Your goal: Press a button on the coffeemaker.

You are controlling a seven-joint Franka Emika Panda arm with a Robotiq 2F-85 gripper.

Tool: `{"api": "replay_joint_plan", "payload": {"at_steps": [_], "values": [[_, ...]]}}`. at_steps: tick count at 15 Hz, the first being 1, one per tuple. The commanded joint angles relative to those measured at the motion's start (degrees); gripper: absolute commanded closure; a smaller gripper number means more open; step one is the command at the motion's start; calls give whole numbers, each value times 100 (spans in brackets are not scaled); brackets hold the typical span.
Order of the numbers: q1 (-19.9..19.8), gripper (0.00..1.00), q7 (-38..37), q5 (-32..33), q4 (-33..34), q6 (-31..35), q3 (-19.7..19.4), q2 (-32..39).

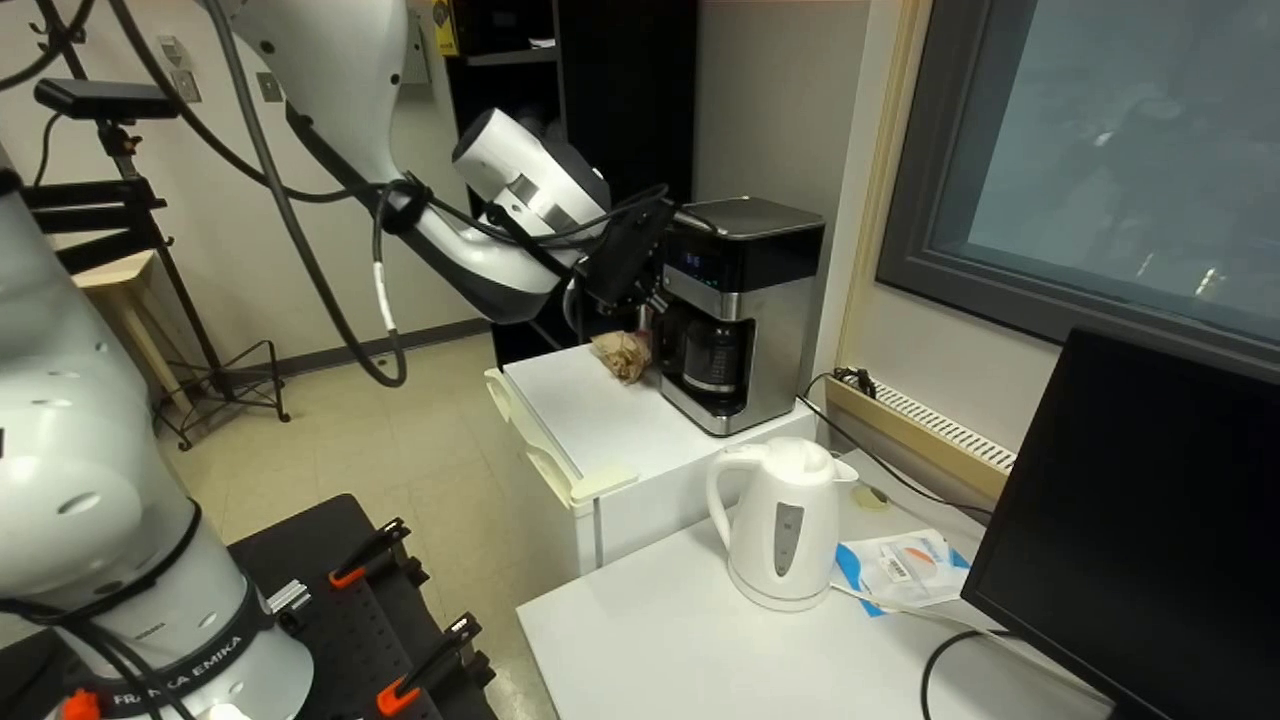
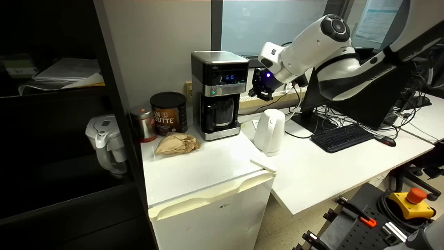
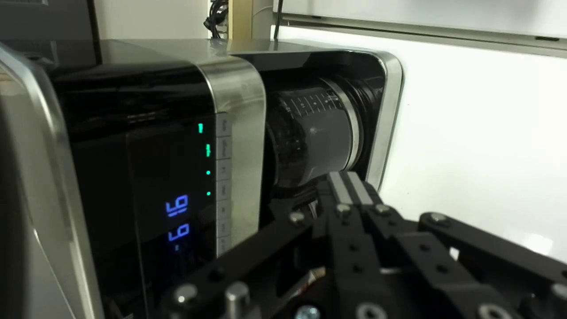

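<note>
Claw [image 3: 350,188] closed, coffeemaker [image 3: 242,146] just ahead

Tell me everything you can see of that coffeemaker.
The black-and-silver drip coffeemaker stands upright on a white mini fridge. Its flat top looks metallic. Blue digits glow above a row of buttons; a green light shows on the silvery band. A glass carafe with measuring marks sits inside. The hand is near, seemingly not touching.

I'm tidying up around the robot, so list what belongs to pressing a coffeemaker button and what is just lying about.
For the job:
coffeemaker
buttons
end effector

Lying about:
kettle
crumpled paper
black-lidded can
keyboard
mouse
pitcher
</note>
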State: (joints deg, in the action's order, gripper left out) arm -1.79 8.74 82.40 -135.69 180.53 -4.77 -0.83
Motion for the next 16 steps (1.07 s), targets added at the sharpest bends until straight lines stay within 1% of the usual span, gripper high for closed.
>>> {"api": "replay_joint_plan", "payload": {"at_steps": [1, 9, 11, 16], "values": [[19, 97, -698, 588, -255, -151, 38, -335], [66, 98, -2214, 1942, -367, -410, 136, -519], [85, 100, -2506, 2215, -381, -471, 160, -498], [151, 99, -3089, 2726, -419, -646, 195, -438]]}}
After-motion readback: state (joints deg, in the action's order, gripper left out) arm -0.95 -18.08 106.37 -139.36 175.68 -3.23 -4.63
